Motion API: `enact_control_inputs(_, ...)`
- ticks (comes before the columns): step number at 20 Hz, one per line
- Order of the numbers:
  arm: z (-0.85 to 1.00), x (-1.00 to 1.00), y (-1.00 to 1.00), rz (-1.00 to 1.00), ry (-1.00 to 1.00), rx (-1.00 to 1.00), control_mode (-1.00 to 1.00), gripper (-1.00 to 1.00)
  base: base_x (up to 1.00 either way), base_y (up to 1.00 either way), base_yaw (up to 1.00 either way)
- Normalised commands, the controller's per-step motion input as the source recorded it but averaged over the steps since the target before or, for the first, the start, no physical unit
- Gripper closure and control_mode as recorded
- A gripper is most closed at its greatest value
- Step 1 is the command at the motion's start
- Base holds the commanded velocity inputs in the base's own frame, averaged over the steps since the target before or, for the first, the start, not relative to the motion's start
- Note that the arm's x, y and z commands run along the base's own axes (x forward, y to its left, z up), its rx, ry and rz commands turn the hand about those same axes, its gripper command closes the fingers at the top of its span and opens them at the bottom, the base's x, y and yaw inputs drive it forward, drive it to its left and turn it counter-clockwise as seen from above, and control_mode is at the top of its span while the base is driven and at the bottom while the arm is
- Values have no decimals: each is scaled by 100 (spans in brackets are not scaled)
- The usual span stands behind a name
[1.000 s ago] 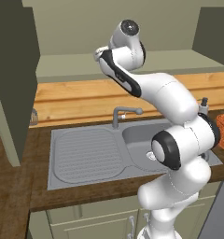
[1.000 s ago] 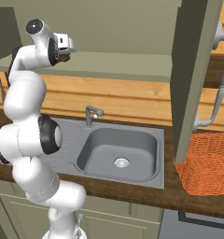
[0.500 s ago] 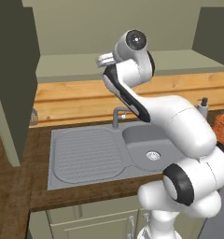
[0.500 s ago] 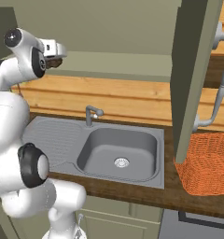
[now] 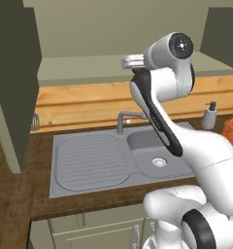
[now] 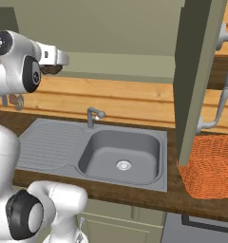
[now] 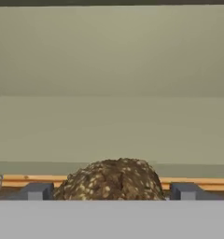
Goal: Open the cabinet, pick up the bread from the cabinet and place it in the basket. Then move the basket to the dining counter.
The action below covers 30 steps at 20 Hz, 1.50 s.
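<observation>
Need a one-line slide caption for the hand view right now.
Bread sits between the gripper fingertips, facing the open cabinet interior.

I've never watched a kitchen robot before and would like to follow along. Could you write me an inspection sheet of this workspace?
Surface: dark wood worktop with a grey sink and tap.
Job's things: cabinet door stands open; bread sits between the hand's fingers; orange basket rests on the worktop right of the sink.
Clutter: soap dispenser behind the sink.
Hand: raised before the open cabinet shelf, fingers either side of the bread.
Cables: nothing seen.
Surroundings: low cupboards below the worktop.
</observation>
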Motion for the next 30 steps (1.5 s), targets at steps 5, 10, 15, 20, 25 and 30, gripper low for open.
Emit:
enact_control_inputs(5,26,-93,-64,-2,1,10,-100,100,0,0,0)
enact_control_inputs(10,-1,-64,-41,0,9,1,-100,100,0,0,0)
enact_control_inputs(15,-23,-35,-7,0,3,-1,-100,100,0,0,0)
enact_control_inputs(20,-37,-4,0,0,2,-8,-100,100,0,0,0)
enact_control_inputs(25,-8,0,0,0,0,-2,-100,100,0,0,0)
enact_control_inputs(30,0,0,0,0,0,0,-100,100,0,0,0)
